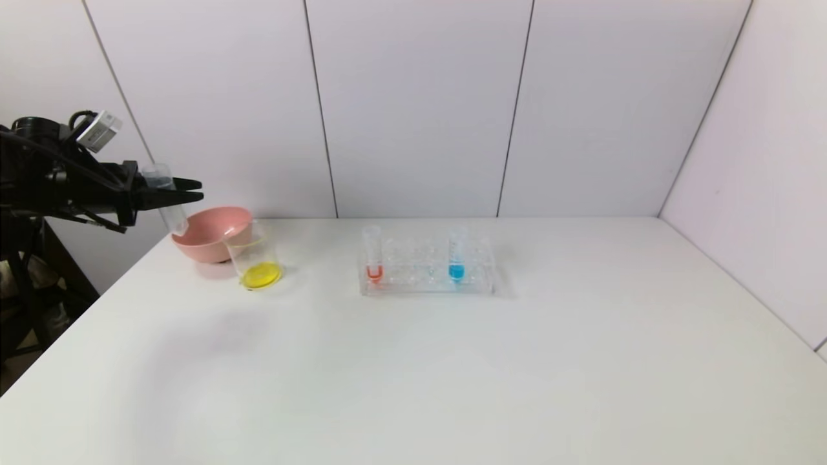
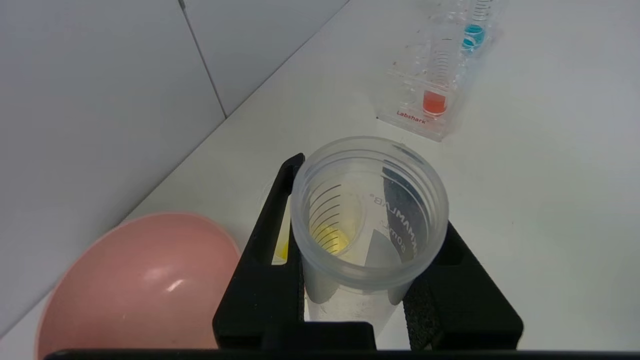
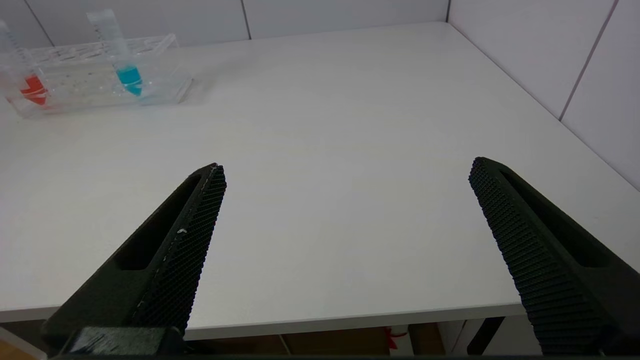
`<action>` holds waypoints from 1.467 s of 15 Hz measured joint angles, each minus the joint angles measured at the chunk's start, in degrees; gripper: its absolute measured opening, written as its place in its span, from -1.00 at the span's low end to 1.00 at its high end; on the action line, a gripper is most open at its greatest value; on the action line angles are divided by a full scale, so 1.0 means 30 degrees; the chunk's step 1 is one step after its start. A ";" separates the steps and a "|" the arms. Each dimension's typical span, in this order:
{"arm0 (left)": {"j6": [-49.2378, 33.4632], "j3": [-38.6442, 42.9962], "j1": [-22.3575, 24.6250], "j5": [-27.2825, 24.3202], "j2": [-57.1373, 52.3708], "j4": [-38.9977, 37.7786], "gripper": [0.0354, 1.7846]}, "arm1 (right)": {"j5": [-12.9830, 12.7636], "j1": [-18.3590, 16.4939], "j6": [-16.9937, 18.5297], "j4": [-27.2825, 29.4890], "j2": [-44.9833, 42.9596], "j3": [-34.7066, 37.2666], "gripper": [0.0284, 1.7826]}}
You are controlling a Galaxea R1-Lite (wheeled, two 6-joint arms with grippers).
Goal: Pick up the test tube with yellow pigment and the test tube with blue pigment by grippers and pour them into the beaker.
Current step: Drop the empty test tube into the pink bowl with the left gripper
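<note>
My left gripper (image 1: 194, 188) is shut on the test tube with yellow pigment (image 1: 169, 210), which stands nearly upright with its mouth up. Looking down into the tube (image 2: 370, 215), I see only a faint yellow tint at its bottom. It hangs above the left rim of the pink bowl, just left of the beaker (image 1: 255, 255). A pool of yellow liquid lies in the beaker. The test tube with blue pigment (image 1: 457, 255) stands in the clear rack (image 1: 426, 281). My right gripper (image 3: 348, 165) is open and empty over the table's front edge.
The pink bowl (image 1: 207, 236) sits right behind the beaker, touching or nearly touching it. A red-tipped tube (image 1: 373, 255) stands at the rack's left end. White wall panels close off the back and right side of the white table (image 1: 517, 361).
</note>
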 joint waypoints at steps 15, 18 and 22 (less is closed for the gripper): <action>-0.6502 -0.0102 -0.0504 0.7985 0.3369 -0.9537 -0.42 | 0.0000 0.0008 -0.0008 0.0000 0.0000 0.0000 0.99; -0.7900 -0.0028 -0.1203 0.9180 0.3434 -1.0472 -0.42 | 0.0008 0.0008 -0.0008 0.0000 0.0000 0.0000 0.99; -0.8095 0.0118 -0.1406 0.9858 0.3417 -1.0529 -0.42 | 0.0000 0.0008 -0.0016 0.0000 0.0000 0.0000 0.99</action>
